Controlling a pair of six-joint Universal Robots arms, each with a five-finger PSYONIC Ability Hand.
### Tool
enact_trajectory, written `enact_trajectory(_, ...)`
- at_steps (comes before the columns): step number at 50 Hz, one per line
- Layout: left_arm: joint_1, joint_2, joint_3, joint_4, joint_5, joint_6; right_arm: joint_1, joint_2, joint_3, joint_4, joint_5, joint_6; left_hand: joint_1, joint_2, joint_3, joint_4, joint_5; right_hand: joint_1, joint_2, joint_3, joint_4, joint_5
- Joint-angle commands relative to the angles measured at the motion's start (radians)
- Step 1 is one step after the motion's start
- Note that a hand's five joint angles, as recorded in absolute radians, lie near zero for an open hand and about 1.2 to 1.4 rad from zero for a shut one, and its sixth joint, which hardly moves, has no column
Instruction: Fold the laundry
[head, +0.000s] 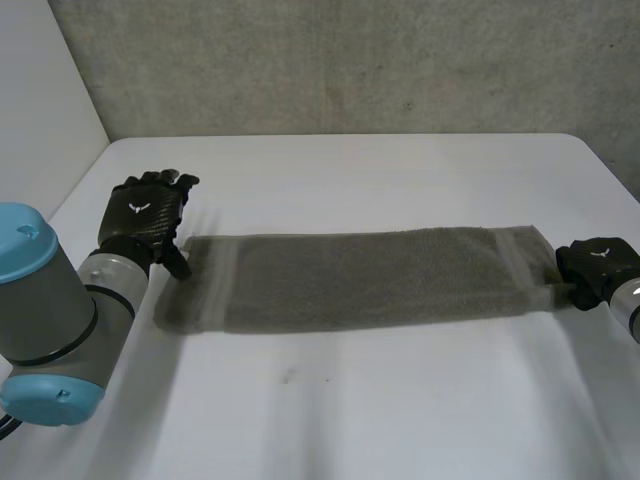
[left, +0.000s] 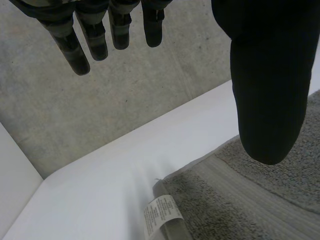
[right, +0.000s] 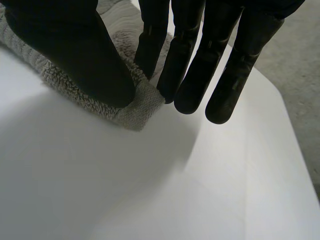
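Note:
A grey towel (head: 360, 275) lies folded into a long strip across the white table (head: 340, 410). My left hand (head: 148, 215) is at the strip's left end, beside its far corner, fingers straight and spread and holding nothing. In the left wrist view the left hand's thumb (left: 267, 75) hangs over the towel (left: 260, 200), and a white care label (left: 160, 212) shows at the towel's corner. My right hand (head: 597, 265) is at the strip's right end. There its thumb (right: 75, 50) and a finger pinch the towel's near right corner (right: 142, 107).
A concrete wall (head: 350, 60) runs behind the table's far edge. A white panel (head: 40, 90) stands at the left. The table's right corner edge passes close to my right hand. Bare tabletop lies in front of and behind the towel.

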Motion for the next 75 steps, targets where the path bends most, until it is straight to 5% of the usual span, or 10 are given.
enact_trajectory(1,0.003,0.002,-0.003,0.000,0.000,0.000,-0.032,-0.009,-0.031,0.002,0.071,0.003,-0.003,0.010,0.007,0.006,-0.025,0.454,0.219,0.215,0.207,0.258)
enact_trajectory(10,0.005,0.004,-0.005,0.000,0.000,0.000,-0.110,-0.037,-0.074,0.006,0.271,-0.157,-0.003,0.010,0.007,0.006,-0.025,0.454,0.219,0.215,0.207,0.258)
enact_trajectory(16,0.003,0.005,-0.005,0.000,0.000,0.000,-0.096,-0.103,-0.076,-0.006,0.254,-0.146,-0.003,0.010,0.007,0.006,-0.025,0.454,0.219,0.215,0.207,0.258)
enact_trajectory(28,0.001,0.031,-0.008,-0.002,-0.003,0.000,0.376,-0.213,-0.151,-0.052,0.134,0.016,-0.003,0.010,0.007,0.006,-0.025,0.454,0.219,0.215,0.207,0.258)
enact_trajectory(33,0.005,0.045,-0.011,0.000,-0.003,-0.002,0.650,-0.118,-0.182,-0.135,0.036,0.013,-0.003,0.010,0.007,0.006,-0.025,0.454,0.219,0.215,0.207,0.258)
enact_trajectory(46,-0.008,0.041,-0.023,0.000,0.000,0.000,0.919,0.189,-0.274,-0.176,-0.037,-0.039,-0.003,0.010,0.007,0.006,-0.025,0.454,0.219,0.215,0.207,0.258)
enact_trajectory(48,-0.012,0.042,-0.026,0.000,0.000,0.000,0.919,0.186,-0.272,-0.173,-0.031,-0.055,-0.003,0.010,0.007,0.006,-0.025,0.293,0.057,0.053,0.045,0.096)
enact_trajectory(49,-0.018,0.044,-0.026,-0.002,0.001,0.000,0.916,0.169,-0.266,-0.169,-0.022,-0.060,-0.003,0.010,0.007,0.006,-0.025,-0.203,-0.438,-0.443,-0.451,-0.400)
enact_trajectory(52,-0.031,0.045,-0.024,-0.002,0.003,0.000,0.913,0.085,-0.248,-0.146,0.013,-0.037,-0.003,0.010,0.007,0.006,-0.025,-0.767,-1.003,-1.007,-1.015,-0.964)
enact_trajectory(75,-0.331,-0.266,0.281,-0.009,0.071,-0.046,0.398,-0.250,0.186,0.035,0.069,0.348,0.013,0.025,0.023,0.021,-0.010,-0.767,-1.003,-1.007,-1.015,-0.964)
